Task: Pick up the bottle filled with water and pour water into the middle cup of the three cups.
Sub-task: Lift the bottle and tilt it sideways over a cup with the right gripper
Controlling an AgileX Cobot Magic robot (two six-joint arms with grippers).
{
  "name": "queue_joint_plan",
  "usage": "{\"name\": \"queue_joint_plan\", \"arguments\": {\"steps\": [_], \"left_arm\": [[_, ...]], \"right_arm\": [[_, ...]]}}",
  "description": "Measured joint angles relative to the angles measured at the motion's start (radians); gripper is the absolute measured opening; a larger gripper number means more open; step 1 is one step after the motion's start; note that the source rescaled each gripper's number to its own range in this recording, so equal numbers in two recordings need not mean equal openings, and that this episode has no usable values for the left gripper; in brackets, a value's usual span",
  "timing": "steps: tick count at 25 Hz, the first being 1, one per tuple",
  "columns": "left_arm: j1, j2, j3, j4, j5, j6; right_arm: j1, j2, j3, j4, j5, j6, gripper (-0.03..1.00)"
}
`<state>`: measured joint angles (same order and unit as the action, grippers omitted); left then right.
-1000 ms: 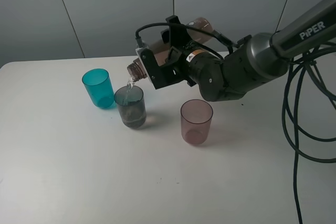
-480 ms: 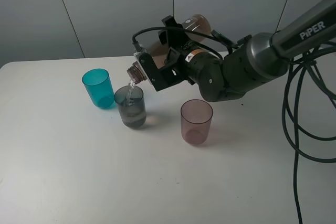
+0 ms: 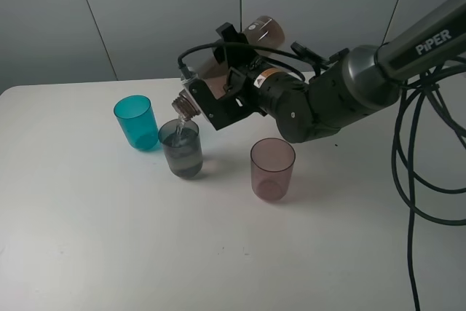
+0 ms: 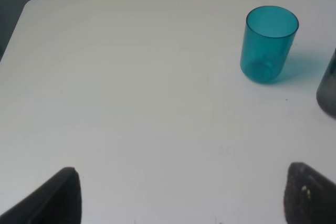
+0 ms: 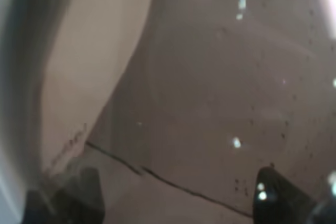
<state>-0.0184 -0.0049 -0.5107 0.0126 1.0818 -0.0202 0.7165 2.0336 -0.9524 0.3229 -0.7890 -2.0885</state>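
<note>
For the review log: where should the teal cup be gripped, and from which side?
Grip the teal cup across its straight side wall, about mid-height. It stands upright and open-topped, so a side grasp is probably steadiest. Come from its left in the exterior view: the middle cup stands close on its right, with the bottle pouring above it.

The middle cup (image 3: 181, 149) sits between left cup (image 3: 136, 122) and right cup (image 3: 272, 170), under the bottle (image 3: 187, 105)
</note>
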Motion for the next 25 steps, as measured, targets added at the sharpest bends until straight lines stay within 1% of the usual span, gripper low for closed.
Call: {"name": "queue_joint_plan", "arguments": {"steps": [9,14,19,25], "left_arm": [[0.000,0.000,0.000,0.000,0.000,0.000],[0.000,0.000,0.000,0.000,0.000,0.000],[0.000,0.000,0.000,0.000,0.000,0.000],[0.000,0.000,0.000,0.000,0.000,0.000]], "right_arm": [[0.000,0.000,0.000,-0.074,-0.045,0.000,0.00],[0.000,0.000,0.000,-0.112,-0.091,-0.002,0.00],[0.000,0.000,0.000,-0.152,-0.107,-0.002,0.00],[0.000,0.000,-0.002,-0.157,-0.110,-0.002,0.00]]}}
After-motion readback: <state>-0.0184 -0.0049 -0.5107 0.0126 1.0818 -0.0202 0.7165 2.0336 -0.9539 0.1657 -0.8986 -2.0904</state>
